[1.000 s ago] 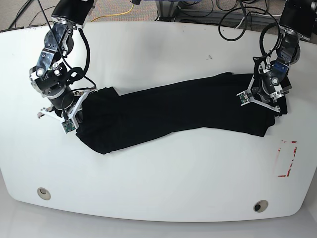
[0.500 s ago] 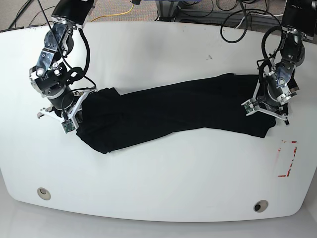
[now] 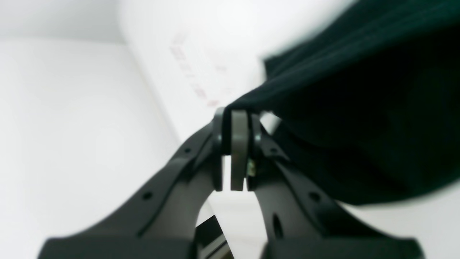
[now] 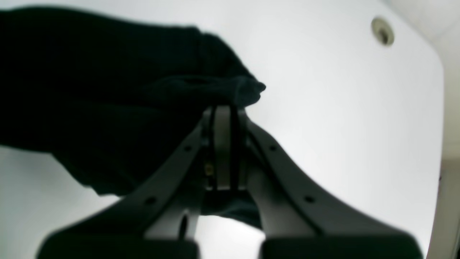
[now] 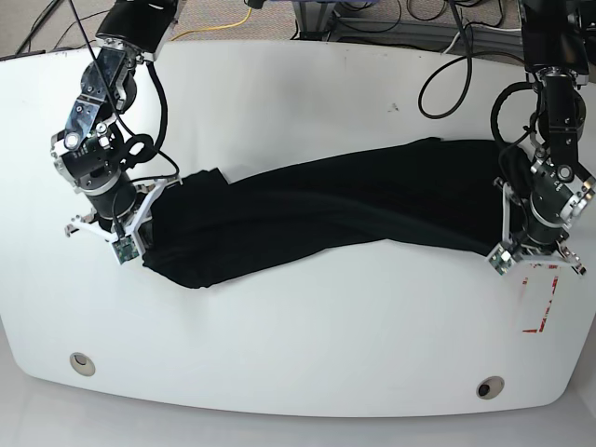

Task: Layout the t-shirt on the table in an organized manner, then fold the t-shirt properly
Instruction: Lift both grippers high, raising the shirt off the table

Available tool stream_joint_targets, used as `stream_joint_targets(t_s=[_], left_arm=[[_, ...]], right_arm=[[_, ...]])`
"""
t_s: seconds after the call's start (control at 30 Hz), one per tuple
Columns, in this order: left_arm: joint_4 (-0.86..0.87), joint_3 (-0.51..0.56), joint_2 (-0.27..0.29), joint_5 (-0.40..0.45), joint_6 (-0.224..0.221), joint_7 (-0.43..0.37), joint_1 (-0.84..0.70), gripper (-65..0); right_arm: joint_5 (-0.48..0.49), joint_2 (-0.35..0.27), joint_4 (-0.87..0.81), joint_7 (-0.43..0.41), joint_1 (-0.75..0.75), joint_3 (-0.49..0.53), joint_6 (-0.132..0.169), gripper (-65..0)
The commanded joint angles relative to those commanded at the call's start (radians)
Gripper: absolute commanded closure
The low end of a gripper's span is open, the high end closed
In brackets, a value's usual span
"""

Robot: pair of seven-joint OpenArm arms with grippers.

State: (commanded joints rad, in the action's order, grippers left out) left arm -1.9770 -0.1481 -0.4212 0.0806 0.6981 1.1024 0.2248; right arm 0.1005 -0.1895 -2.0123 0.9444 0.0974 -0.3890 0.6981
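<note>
The black t-shirt [image 5: 317, 214] lies stretched in a long band across the white table [image 5: 298, 345], from left to right. My left gripper [image 5: 523, 253] is at the band's right end, shut on a fold of the t-shirt [image 3: 345, 108]; in the left wrist view its gripper [image 3: 235, 144] pinches the cloth edge between closed fingers. My right gripper [image 5: 126, 244] is at the left end, and in the right wrist view this gripper [image 4: 222, 144] is shut on a bunched edge of the t-shirt [image 4: 107, 90].
A red dashed rectangle mark [image 5: 538, 300] lies just in front of the left gripper. Two round grey grommet holes [image 5: 82, 362] [image 5: 489, 386] sit near the front edge. Cables run behind the table's far edge [image 5: 372, 28].
The left gripper has pulled its end of the t-shirt toward the right and the front edge, stretching the band longer. The right gripper shifted slightly left and forward with its end.
</note>
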Motion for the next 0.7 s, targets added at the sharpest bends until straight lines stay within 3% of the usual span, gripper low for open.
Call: stream_joint_targets(t_s=[0.17,0.27,0.7], left_arm=[[0.002,-0.034,0.018,0.000,0.000,0.000,0.104,-0.3],[0.000,-0.043,0.069,0.000,0.000,-0.006,0.161,-0.3],[0.008,-0.072,0.155,0.003,0.000,-0.029,0.425,-0.4]], right_arm=[[0.000,-0.009,0.006,0.003,0.075,0.003,0.000,-0.5],[-0.002,-0.014,0.037,0.003,0.129,0.003,0.000,-0.5],[-0.002,-0.106,0.195,0.003,0.381,0.063,0.000,-0.6]])
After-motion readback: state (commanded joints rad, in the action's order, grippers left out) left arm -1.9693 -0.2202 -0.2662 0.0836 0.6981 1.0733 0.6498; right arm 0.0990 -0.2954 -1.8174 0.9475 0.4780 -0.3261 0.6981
